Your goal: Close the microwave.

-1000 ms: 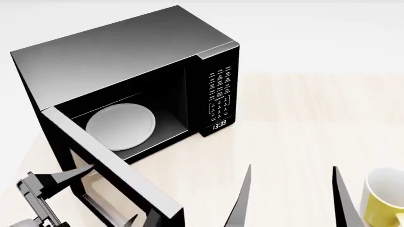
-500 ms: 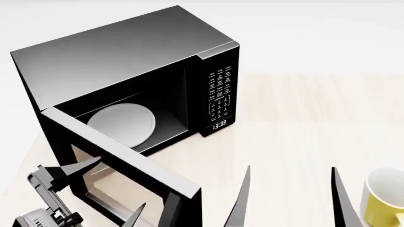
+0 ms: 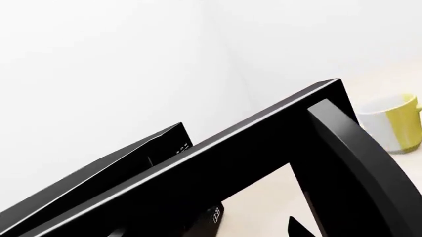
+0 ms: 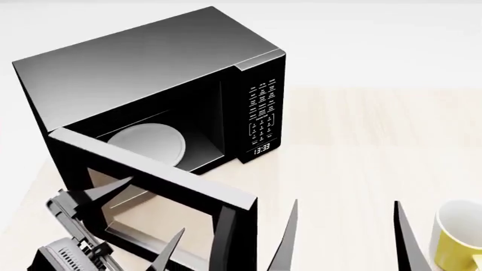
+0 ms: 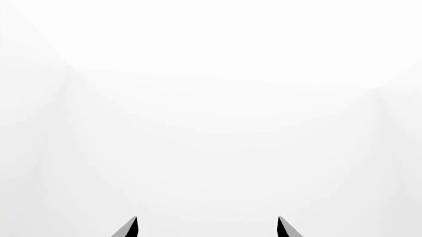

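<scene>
The black microwave [image 4: 143,62] stands at the back left with its door [image 4: 150,165] partly open, hinged at the left. Its white turntable plate [image 4: 154,144], keypad [image 4: 261,110] and clock [image 4: 261,149] all show. My left gripper [image 4: 154,206] is open, with its fingers against the door's outer face over the window. The left wrist view shows the door's top edge [image 3: 218,143] and curved handle [image 3: 359,158] up close. My right gripper [image 4: 346,200] [image 5: 206,227] hangs open over the table at the right, holding nothing and apart from the microwave.
A yellow mug with a white inside [image 4: 461,237] [image 3: 394,123] stands at the right, just beside my right gripper's outer finger. The pale wooden table [image 4: 362,147] stretches to the right of the microwave. White walls lie behind.
The microwave door has swung further toward shut. My left gripper has moved up and right with it, staying against its outer face. The right gripper has hardly moved.
</scene>
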### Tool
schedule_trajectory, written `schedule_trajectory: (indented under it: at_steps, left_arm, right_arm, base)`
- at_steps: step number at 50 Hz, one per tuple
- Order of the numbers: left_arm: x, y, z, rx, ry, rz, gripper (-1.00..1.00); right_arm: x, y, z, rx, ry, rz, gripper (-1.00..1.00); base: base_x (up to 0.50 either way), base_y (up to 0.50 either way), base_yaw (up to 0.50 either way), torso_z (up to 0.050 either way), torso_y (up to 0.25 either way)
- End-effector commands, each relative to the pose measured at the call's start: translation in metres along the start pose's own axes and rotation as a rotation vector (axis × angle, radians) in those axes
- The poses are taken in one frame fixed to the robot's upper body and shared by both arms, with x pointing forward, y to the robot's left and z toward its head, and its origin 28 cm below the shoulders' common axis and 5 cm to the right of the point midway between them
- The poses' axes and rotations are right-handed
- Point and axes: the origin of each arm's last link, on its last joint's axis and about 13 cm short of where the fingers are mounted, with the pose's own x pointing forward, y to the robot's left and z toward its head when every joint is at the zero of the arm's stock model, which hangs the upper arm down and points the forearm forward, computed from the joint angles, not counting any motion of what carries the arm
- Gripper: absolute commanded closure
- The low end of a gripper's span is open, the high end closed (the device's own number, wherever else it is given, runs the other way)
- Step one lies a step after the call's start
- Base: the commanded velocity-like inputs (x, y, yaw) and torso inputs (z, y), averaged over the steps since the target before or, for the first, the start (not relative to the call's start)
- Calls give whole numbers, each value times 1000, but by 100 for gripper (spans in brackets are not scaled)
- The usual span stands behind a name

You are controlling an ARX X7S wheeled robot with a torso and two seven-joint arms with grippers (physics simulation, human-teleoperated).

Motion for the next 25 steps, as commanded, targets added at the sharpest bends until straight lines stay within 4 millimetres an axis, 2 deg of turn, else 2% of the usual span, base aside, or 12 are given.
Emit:
schedule_trajectory:
  at_steps: [1,25]
  left_arm:
    - [9,3,-2,9,3,49,-100]
    - [27,2,-5,-3,-14,149,-100]
  right_arm:
    - [1,-1,0,-18,-9,5,-100]
    - [0,0,-1,-13,-2,9,-100]
  base:
    - [0,0,0,0,0]
    - [0,0,0,0,0]
